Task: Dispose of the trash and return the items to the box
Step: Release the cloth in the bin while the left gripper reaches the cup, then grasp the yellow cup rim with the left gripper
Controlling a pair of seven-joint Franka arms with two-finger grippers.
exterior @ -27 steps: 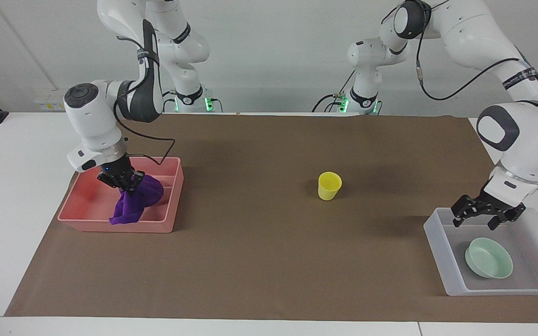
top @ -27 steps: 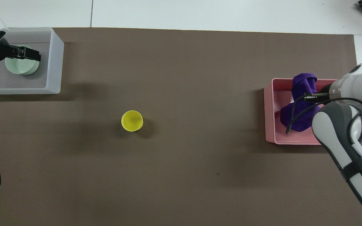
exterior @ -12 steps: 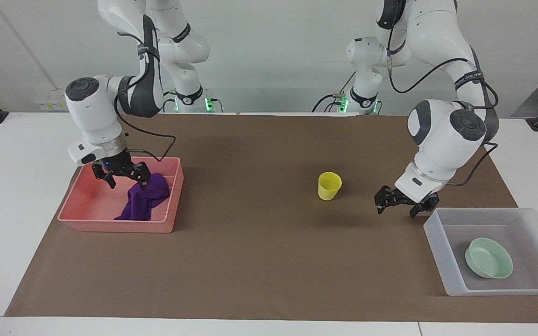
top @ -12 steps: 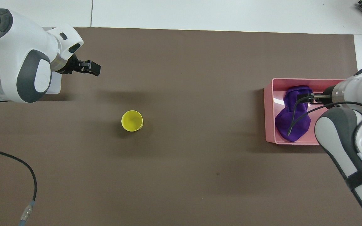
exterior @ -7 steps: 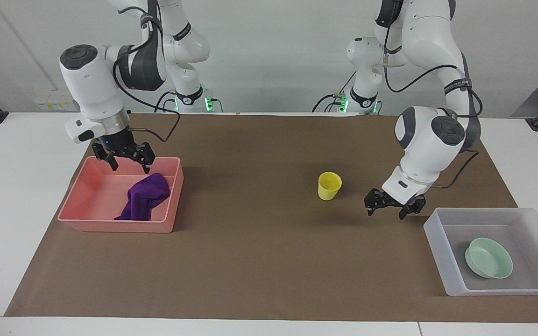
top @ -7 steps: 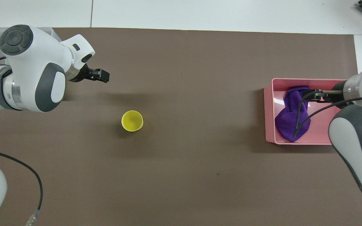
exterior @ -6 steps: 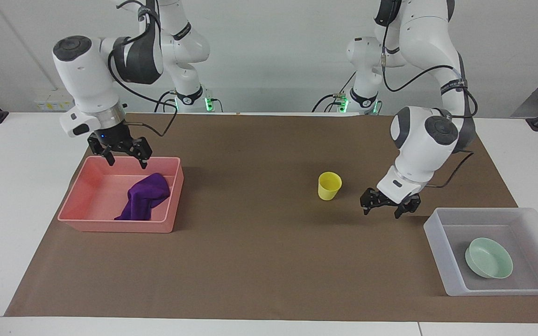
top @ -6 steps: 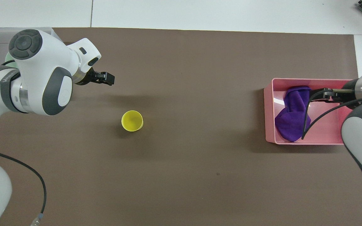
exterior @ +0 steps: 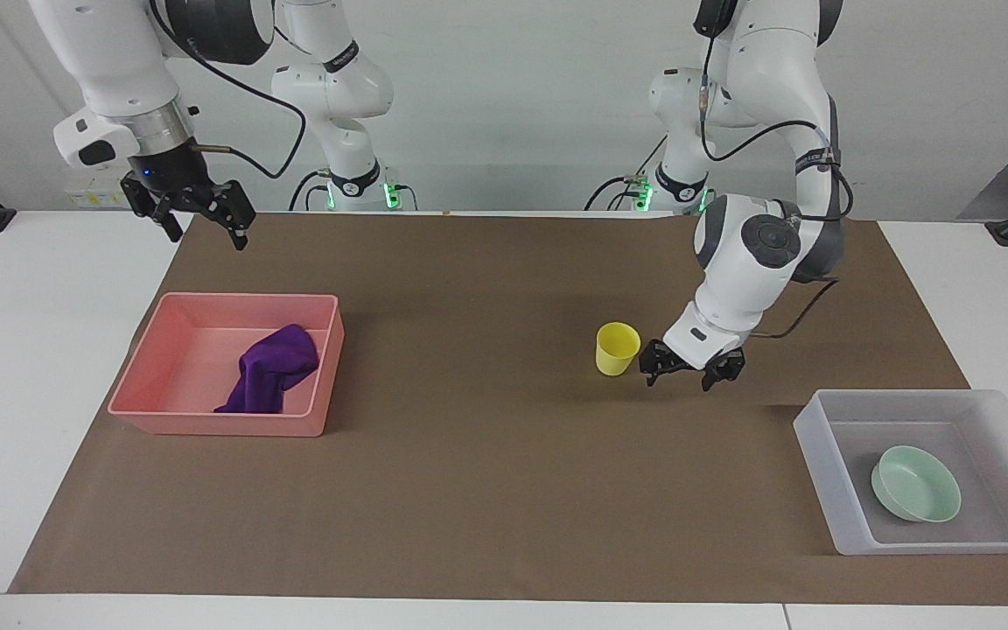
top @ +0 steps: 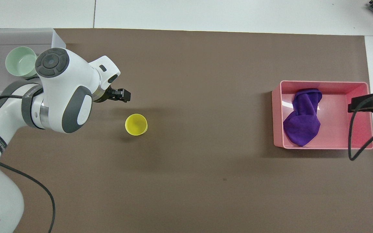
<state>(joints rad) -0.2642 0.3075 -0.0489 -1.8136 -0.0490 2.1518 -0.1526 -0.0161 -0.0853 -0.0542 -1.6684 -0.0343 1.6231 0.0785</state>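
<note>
So the only thing not yet put away is the yellow cup (exterior: 618, 348), standing upright out on the brown mat (exterior: 486, 490), mouth up, so its long axis runs straight up and down and it has no real front to speak of. The left gripper (exterior: 689, 370) is low, just beside the cup on the side away from the robots, fingers spread wide with nothing in them, not touching it from what the facing view shows. That's the relation that matters: the cup lies mostly back from the claw, toward the robots and slightly toward the right arm's end, so probably a short slide back gets the fingers around the wall. Left arm is clearly the closer one. The right gripper (exterior: 189, 208) hangs high above the table edge near the pink tray (exterior: 206, 420), also spread open and empty, and looks to be just waiting. The purple cloth (exterior: 269, 367) is lying in that pink tray, and the green bowl (exterior: 915, 483) sits in the whitish box (exterior: 819, 455) at the left arm's end, farther from the robots than the cup. The thin cup could tip if nudged.
</note>
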